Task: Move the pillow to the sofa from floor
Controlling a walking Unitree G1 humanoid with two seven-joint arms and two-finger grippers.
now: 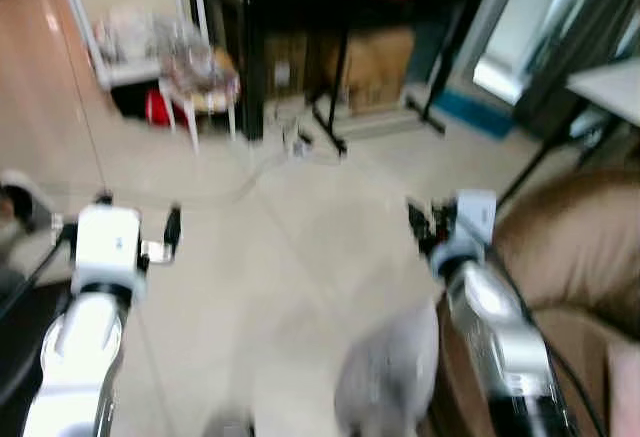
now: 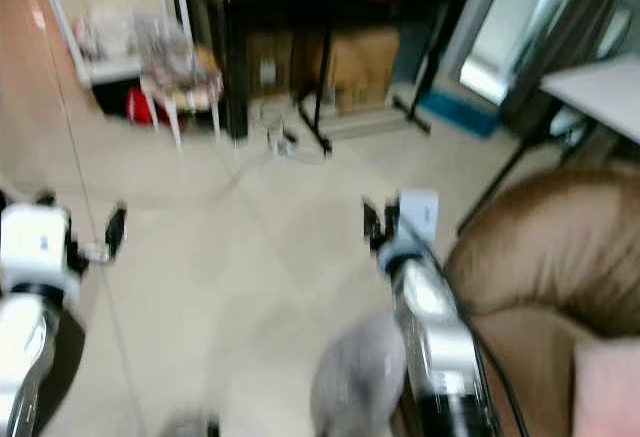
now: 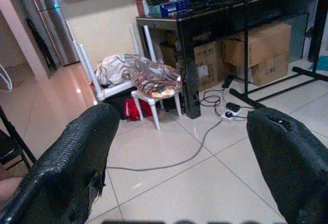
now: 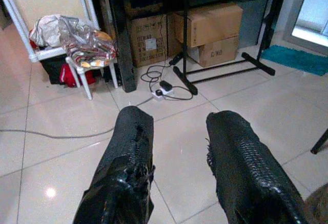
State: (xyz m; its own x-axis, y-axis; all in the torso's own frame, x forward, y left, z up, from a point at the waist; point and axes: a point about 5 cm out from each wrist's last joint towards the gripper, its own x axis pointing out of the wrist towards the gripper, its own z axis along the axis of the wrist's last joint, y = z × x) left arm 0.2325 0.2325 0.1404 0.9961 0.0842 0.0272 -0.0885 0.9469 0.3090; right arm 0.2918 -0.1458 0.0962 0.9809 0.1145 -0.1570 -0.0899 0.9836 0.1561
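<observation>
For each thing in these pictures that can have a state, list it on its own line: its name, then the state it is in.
left gripper: open, fingers wide apart, holding nothing, held out above the tiled floor.
right gripper: open, holding nothing, held out above the floor.
grey pillow: on the floor beside the sofa, blurred, not held.
brown sofa: at the robot's right.
white stool: upright, piled with crumpled things.
cardboard boxes: closed, stacked under the black table.
</observation>
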